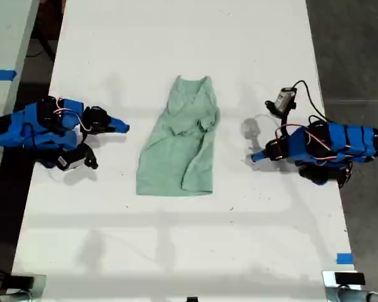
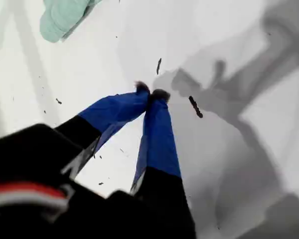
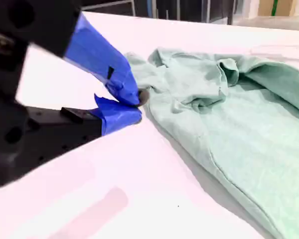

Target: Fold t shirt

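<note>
Lying wrinkled mid-table [image 1: 176, 251] between two blue arms, one t shirt [image 1: 179, 148] is recorded; my first gripper [image 2: 150, 93] is pressed together, my second gripper [image 3: 134, 105] nearly together, both empty on white tabletop.

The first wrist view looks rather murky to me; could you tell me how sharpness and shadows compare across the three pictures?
First wrist view: my first gripper is soft-edged, with broad grey shadows on the table. Second wrist view: the t shirt is fairly sharp, my second gripper blurred, the table washed out. Exterior view: sharp and evenly lit, with faint arm shadows.
</note>
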